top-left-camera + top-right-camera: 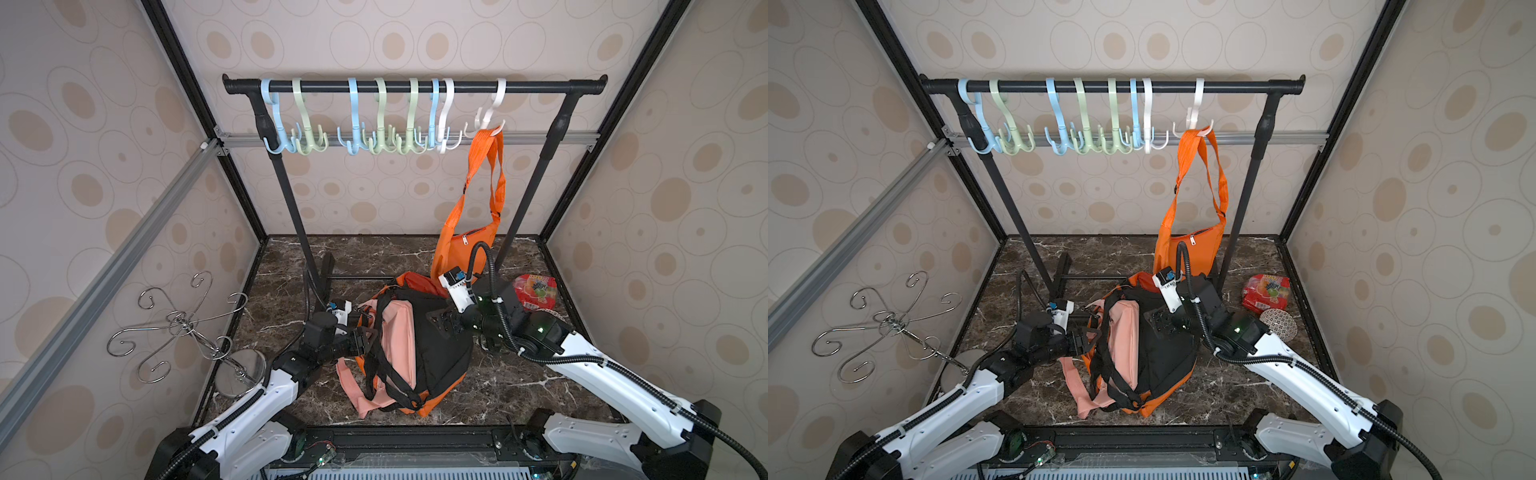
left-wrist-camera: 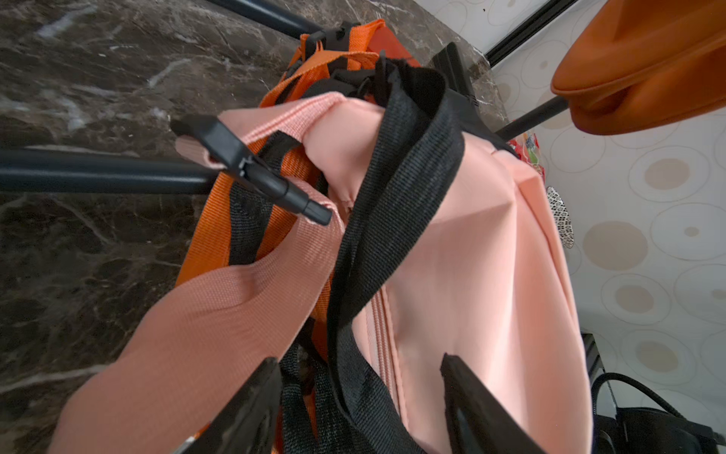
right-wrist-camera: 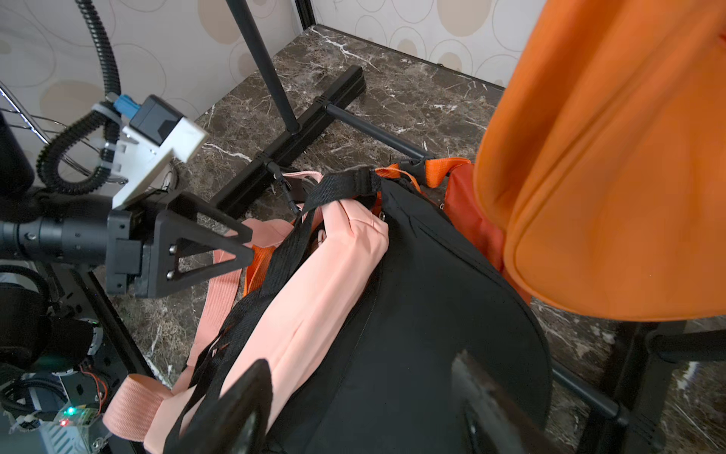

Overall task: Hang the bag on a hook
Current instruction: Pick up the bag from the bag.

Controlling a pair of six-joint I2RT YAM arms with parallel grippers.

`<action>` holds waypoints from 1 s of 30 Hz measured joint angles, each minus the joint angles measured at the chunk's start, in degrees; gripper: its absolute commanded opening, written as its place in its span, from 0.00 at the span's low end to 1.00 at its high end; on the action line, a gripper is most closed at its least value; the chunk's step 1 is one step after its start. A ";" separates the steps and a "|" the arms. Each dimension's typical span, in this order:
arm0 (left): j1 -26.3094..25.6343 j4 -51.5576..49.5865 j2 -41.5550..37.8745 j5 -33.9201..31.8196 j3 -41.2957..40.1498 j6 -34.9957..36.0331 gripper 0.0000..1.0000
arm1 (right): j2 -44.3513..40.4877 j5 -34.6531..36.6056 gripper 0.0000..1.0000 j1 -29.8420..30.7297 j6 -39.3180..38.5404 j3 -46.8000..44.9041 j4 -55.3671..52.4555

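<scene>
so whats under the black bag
An orange bag sticks out from under the black bag at its far and near edges; the rest is covered. A pink bag lies against its side; whether it runs underneath is hidden.

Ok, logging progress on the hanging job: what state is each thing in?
Orange tote: hanging by its strap from the white hook.
Pink bag: lying down, not hung.
Black bag: lying against it, not hung.
Other hooks: empty.
Left gripper: open, black strap between its fingers.
Right gripper: open, above the black bag.

Eight hooks (image 1: 352, 116), four bags (image 1: 461, 249), one rack (image 1: 324, 86)
</scene>
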 measured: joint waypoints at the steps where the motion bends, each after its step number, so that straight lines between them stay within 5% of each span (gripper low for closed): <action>1: -0.44 0.94 -0.20 0.17 -0.02 -0.63 0.48 | 0.96 -0.35 0.73 0.00 0.20 0.22 0.87; 9: -3.50 6.21 9.01 1.18 0.00 -2.08 0.45 | 5.29 -1.68 0.73 0.09 1.22 0.96 3.87; 19: -3.76 2.47 9.44 -2.47 1.66 -0.70 0.64 | 3.08 -1.14 0.72 0.11 1.40 0.72 4.96; 30: -4.72 5.62 13.11 -0.74 0.42 -1.51 0.49 | 3.78 -1.09 0.71 0.11 1.46 -0.22 6.19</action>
